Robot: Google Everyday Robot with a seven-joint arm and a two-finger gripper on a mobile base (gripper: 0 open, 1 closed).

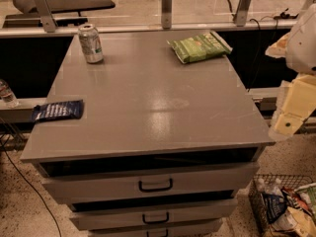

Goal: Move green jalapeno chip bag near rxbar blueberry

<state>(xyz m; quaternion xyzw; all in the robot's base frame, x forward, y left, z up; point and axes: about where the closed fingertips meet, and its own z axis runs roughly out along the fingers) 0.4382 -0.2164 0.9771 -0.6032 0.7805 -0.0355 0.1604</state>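
Note:
The green jalapeno chip bag (pixel 199 47) lies flat at the far right of the grey cabinet top (pixel 148 98), with its pale edge strip toward the right. The rxbar blueberry (pixel 58 110), a dark navy wrapper with white print, lies at the cabinet top's left edge, near the front. The two are far apart, on opposite sides of the top. My gripper (pixel 289 122) hangs off the right side of the cabinet, beyond its edge, with pale yellow parts below the white arm. It is well clear of both objects and touches nothing.
A silver-green soda can (pixel 91 43) stands upright at the far left of the top. Drawers with black handles (pixel 155 185) are below. A wire basket of snacks (pixel 284 206) sits on the floor at the right. A water bottle (pixel 6 94) stands at the left.

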